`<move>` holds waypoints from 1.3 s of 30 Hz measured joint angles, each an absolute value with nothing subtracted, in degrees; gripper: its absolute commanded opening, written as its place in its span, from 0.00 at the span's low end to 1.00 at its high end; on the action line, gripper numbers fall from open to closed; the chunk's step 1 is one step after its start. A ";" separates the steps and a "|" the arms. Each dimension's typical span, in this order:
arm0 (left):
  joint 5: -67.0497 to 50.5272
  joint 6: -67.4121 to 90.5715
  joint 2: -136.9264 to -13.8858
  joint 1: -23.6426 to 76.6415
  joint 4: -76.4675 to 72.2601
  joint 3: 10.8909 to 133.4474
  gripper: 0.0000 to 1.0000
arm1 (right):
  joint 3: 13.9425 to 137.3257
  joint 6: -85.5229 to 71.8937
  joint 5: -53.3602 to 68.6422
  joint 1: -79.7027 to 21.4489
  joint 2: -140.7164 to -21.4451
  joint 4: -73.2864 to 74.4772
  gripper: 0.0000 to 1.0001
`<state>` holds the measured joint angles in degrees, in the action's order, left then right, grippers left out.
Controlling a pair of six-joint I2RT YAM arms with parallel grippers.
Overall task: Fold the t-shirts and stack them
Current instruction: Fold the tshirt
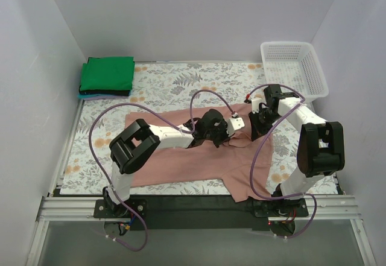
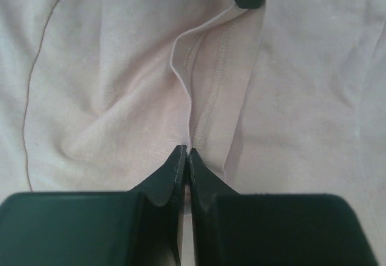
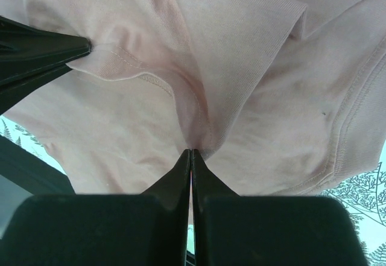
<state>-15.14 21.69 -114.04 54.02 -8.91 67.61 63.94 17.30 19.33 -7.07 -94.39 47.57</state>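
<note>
Inside left pincer (image 2: 186, 155), right pincer (image 3: 190, 153): pinched pink t-shirt (image 1: 181, 164) folds.

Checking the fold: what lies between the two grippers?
A raised ridge of the pink shirt, hem stitching showing, runs from left gripper to right gripper; clearest in the left wrist view.

I see plain white walls (image 1: 193, 12) boxing in the counter (image 1: 193, 204) on three sides, a floral cloth (image 1: 169, 82) covering it, an aluminium rail (image 1: 199, 216) along its near edge, lighting soft and even
</note>
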 measured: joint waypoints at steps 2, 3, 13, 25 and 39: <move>-15.27 21.65 -113.21 54.02 -8.23 67.61 0.00 | 63.94 17.30 19.53 -7.07 -94.06 48.14 0.01; -15.35 21.65 -112.88 54.02 -7.88 67.61 0.00 | 63.94 17.30 19.59 -7.07 -93.78 48.36 0.01; -16.05 21.63 -111.09 54.02 -5.08 67.44 0.00 | 62.37 17.96 19.92 -7.07 -90.43 50.52 0.01; -18.79 21.69 -108.86 54.02 -1.45 66.63 0.05 | 60.60 19.09 20.10 -7.07 -90.37 51.53 0.01; -23.29 29.30 -99.96 50.96 8.67 65.08 0.40 | 66.30 21.28 18.33 -7.07 -90.37 53.67 0.29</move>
